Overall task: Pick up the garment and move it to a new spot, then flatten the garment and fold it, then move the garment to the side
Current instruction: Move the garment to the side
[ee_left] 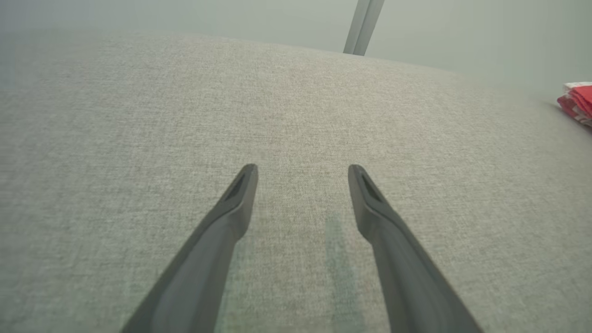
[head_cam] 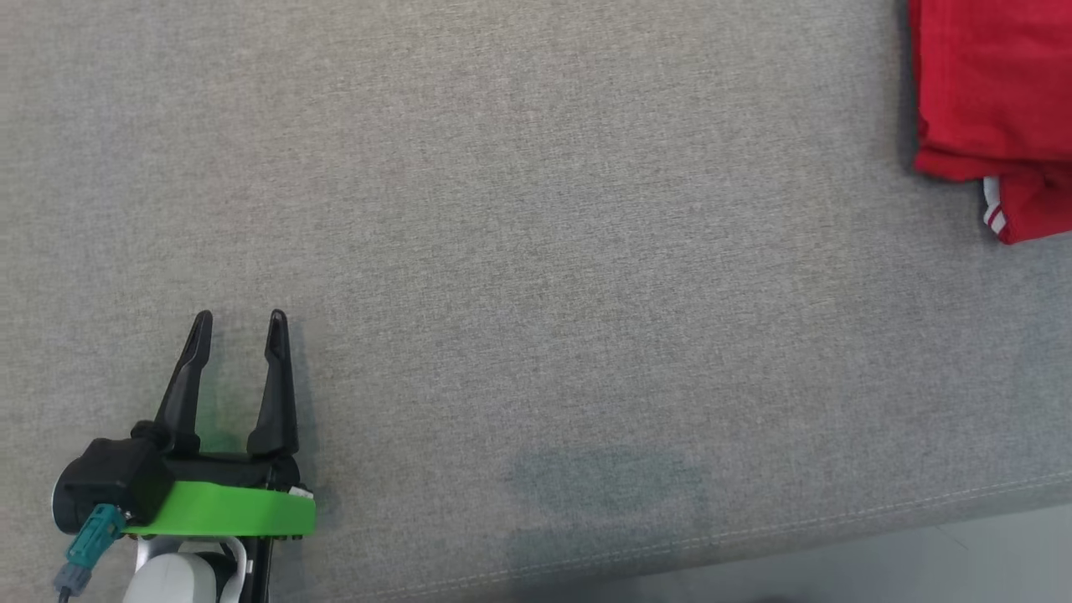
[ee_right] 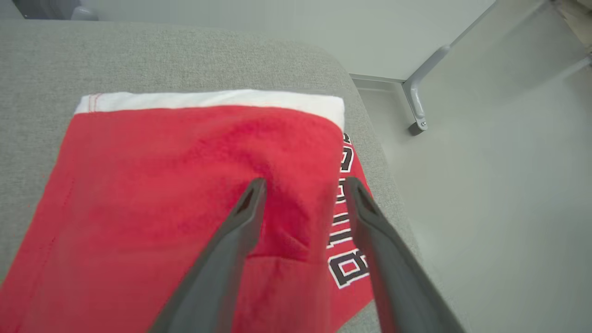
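The garment [head_cam: 997, 92] is red with white trim and lies folded at the far right of the grey cushion, cut off by the head view's edge. In the right wrist view the garment [ee_right: 162, 199] shows a white band along its far edge and black-and-white lettering on its right side, near the cushion's edge. My right gripper [ee_right: 305, 185] hovers over its right part with the jaws apart and nothing between them. My left gripper [head_cam: 240, 320] stands open at the lower left over bare cushion, far from the garment [ee_left: 578, 101]. The left gripper [ee_left: 303, 169] holds nothing.
The grey fabric cushion [head_cam: 536, 251] spans the work area; its front seam and edge run along the bottom right, with pale floor [head_cam: 963, 561] beyond. To the right of the cushion, a grey metal leg [ee_right: 418, 92] stands on the floor.
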